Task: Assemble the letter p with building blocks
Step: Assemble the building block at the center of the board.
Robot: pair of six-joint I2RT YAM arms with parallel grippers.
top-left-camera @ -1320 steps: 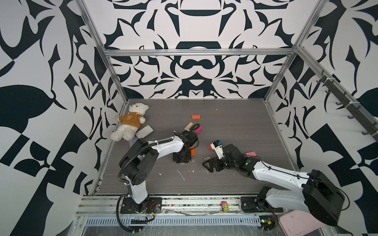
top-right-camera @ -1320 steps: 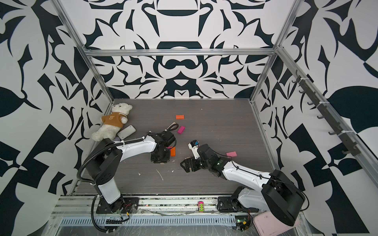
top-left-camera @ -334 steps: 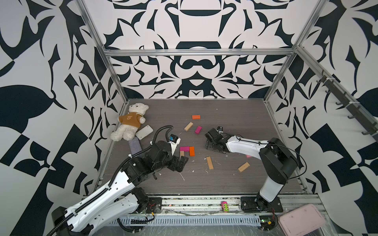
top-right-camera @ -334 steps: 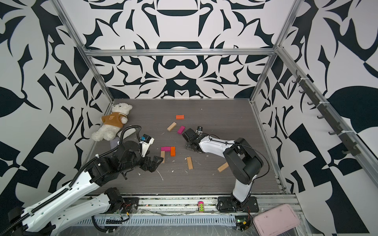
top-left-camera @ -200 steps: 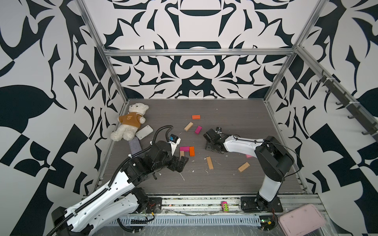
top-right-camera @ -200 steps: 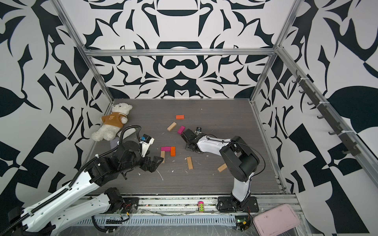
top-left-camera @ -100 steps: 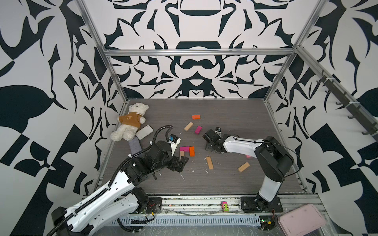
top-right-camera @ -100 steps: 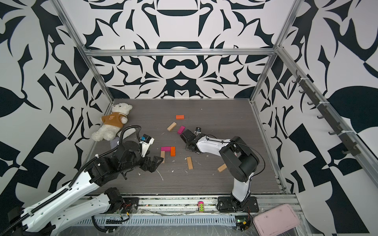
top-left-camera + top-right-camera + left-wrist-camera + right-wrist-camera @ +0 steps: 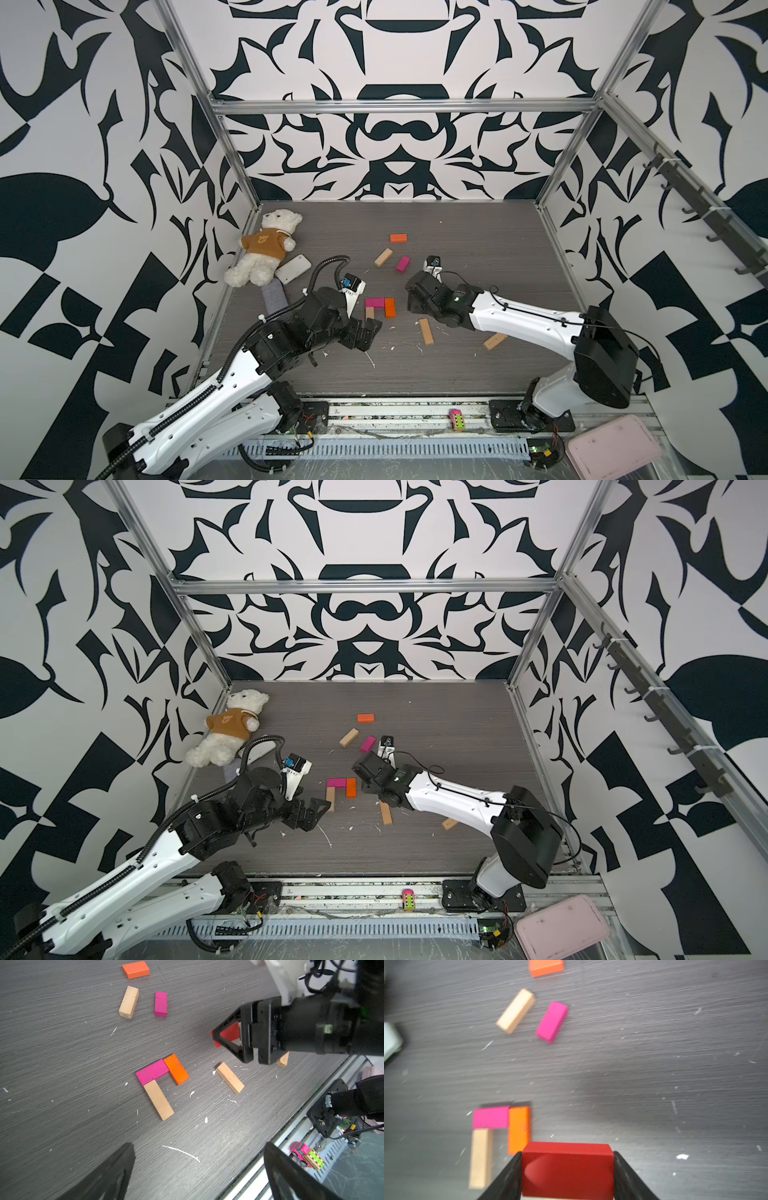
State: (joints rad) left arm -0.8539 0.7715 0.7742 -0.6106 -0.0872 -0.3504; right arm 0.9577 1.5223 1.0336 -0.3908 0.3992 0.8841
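Grey tabletop (image 9: 457, 374) holds a half-built letter (image 9: 152, 1072) whose orange block (image 9: 519, 1128) the right gripper (image 9: 566, 1155), pinching a red block (image 9: 568, 1176), could knock askew when lowering, while the left gripper (image 9: 196, 1147) hangs spread and empty.

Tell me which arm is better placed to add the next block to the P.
Right. The right gripper holds a red block near the orange block of the unfinished P; the left gripper is open and empty.

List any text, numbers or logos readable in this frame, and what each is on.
"20": on the end face of the loose tan block, which lies beside the loose magenta block.
Teddy bear shirt print: too small to read.
Mark on the half-hidden tan block: blurred, unreadable.
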